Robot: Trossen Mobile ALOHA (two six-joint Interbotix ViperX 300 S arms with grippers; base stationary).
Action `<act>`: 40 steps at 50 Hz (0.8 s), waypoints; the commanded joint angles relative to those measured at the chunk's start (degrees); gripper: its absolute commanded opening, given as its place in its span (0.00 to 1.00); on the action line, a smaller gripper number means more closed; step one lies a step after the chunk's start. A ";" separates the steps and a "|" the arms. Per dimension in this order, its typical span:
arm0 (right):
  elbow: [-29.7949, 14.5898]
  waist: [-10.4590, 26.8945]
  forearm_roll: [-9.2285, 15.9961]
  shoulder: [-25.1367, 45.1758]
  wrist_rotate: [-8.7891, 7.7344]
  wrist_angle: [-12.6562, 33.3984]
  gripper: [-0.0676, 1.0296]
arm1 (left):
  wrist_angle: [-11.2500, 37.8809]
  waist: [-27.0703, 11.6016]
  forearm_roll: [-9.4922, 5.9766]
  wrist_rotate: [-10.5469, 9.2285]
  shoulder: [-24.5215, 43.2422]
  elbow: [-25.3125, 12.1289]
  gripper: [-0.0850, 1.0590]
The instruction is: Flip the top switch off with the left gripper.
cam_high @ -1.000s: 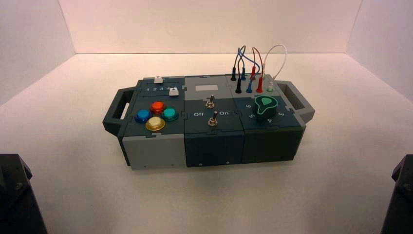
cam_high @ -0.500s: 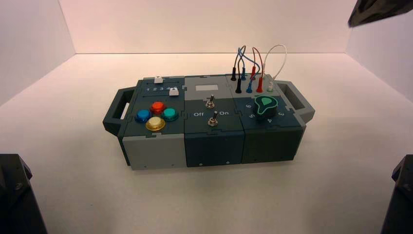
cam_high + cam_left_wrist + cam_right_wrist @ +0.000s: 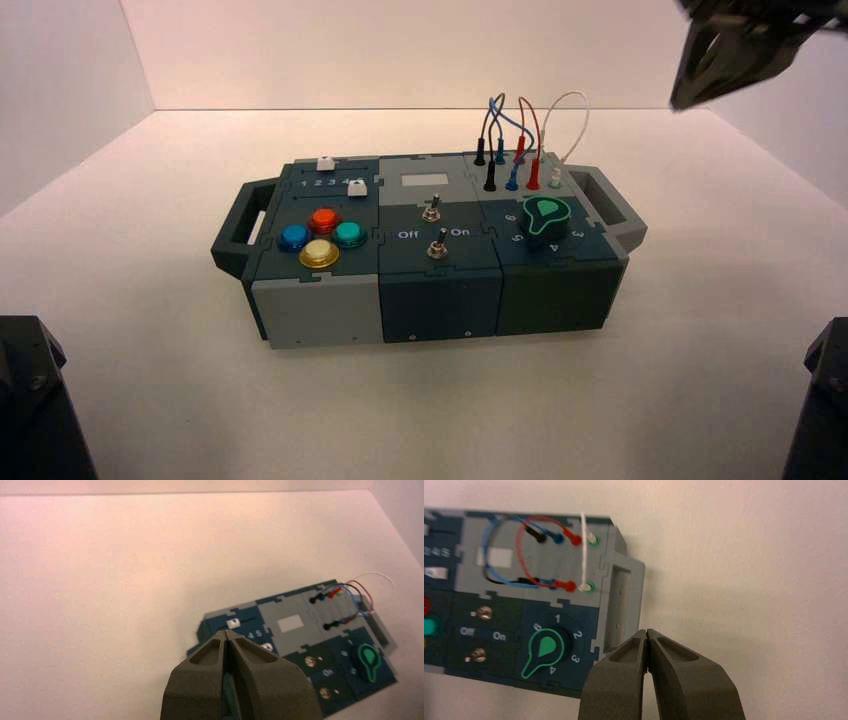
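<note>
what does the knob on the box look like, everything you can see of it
The dark round knob with a bright green outline has a solid green wedge on its face and a narrow pointer on one side. It looks like plastic. It sits on the box's dark blue panel, nearest the robot on the right, ringed by white numerals, its pointer aimed past the 4, away from the 3. No gripper touches it.
</note>
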 commanded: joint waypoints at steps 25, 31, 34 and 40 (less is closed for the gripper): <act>-8.44 6.33 4.75 16.35 -0.35 0.53 0.04 | 0.26 -7.12 -0.35 -9.67 4.66 -2.46 0.05; -9.14 6.15 4.75 18.46 -0.44 0.62 0.04 | 0.35 -8.00 -0.44 -11.07 4.48 -2.46 0.05; -9.40 6.15 4.57 19.69 -0.53 0.62 0.04 | 0.44 -8.17 -0.35 -11.43 4.57 -2.46 0.05; -10.11 6.15 4.48 22.15 -0.53 0.53 0.04 | 0.53 -8.35 -0.44 -11.95 4.57 -2.46 0.05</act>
